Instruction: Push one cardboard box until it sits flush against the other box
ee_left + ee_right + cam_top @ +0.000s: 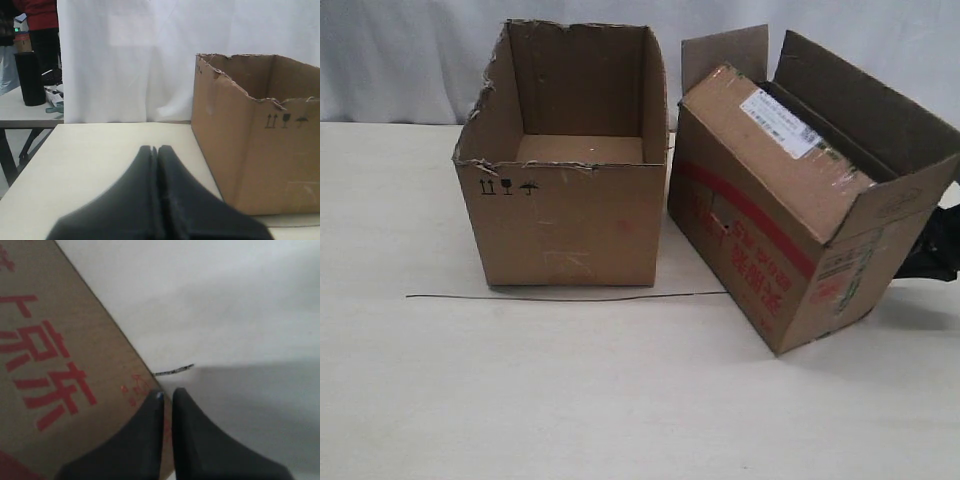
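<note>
The cardboard box (775, 235), narrow with open flaps, a white label and red print, stands turned at an angle on the right of the table. Its far left corner is close to the other box (565, 215), wide and flapless with torn rims; a wedge-shaped gap opens toward the front. My right gripper (167, 392) is shut, its fingertips at the lower edge of the red-printed side (55, 365). Only a dark part of the right arm (938, 245) shows behind that box. My left gripper (154, 148) is shut and empty, high over the table, left of the other box (250, 140).
A thin dark wire (570, 297) lies on the white table (620, 400) in front of the other box, its end (174, 371) near the right gripper. A white curtain hangs behind. A side table with a black container (30, 77) stands beyond the table's left edge.
</note>
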`<state>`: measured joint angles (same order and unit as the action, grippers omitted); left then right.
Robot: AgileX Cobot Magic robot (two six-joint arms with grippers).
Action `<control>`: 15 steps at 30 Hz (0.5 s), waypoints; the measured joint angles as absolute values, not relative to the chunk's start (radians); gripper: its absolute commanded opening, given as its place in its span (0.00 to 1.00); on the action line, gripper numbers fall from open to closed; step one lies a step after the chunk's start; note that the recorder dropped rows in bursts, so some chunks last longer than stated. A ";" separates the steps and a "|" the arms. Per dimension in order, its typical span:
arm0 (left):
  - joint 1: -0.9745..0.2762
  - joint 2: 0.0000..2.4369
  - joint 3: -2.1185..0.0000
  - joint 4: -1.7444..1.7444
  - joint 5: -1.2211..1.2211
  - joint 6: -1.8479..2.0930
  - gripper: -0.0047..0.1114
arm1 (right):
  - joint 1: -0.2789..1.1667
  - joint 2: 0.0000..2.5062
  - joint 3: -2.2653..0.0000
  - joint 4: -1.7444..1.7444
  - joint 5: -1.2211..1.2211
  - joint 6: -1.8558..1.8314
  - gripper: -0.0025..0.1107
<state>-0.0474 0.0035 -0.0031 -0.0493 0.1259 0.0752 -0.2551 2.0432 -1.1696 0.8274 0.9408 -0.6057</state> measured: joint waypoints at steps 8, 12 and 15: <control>-0.047 0.003 -0.003 -0.049 0.126 0.075 0.04 | -0.150 2.043 -1.143 0.914 0.886 -0.635 0.07; -0.047 0.003 -0.003 -0.049 0.126 0.075 0.04 | -0.134 2.043 -1.143 0.957 0.856 -0.640 0.07; -0.047 0.003 -0.003 -0.049 0.126 0.075 0.04 | -0.124 2.055 -1.143 0.999 0.846 -0.658 0.07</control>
<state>-0.0474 0.0035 -0.0031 -0.0493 0.1259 0.0752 -0.1235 2.0545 -1.1431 0.9990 0.8459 -0.6579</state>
